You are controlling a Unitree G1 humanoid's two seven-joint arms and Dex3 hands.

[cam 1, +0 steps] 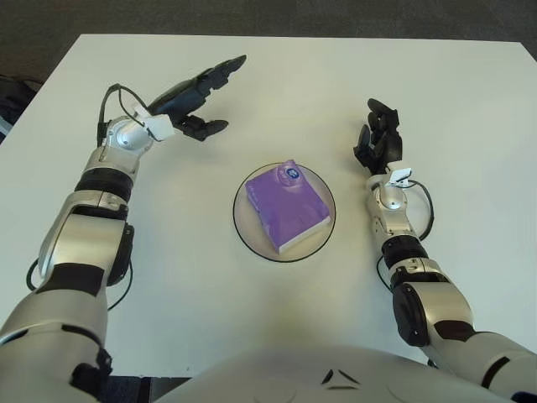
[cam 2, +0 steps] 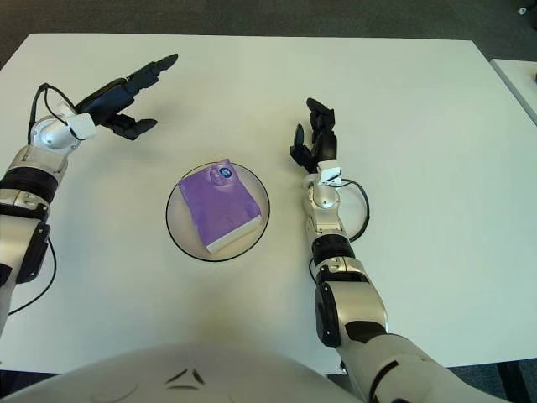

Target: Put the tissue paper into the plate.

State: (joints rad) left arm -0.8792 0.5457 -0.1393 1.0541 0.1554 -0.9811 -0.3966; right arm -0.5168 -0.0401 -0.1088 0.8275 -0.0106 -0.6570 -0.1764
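Over the far left of the white worktop, my left hand hangs with fingers stretched out, grasping nothing, well apart from the plate. Bare worktop lies all round it. At centre, the purple tissue paper pack lies inside the plate. Just right of the plate, my right hand is raised, fingers loosely open and empty. Only the right eye view shows the worktop's right edge and another surface beyond.
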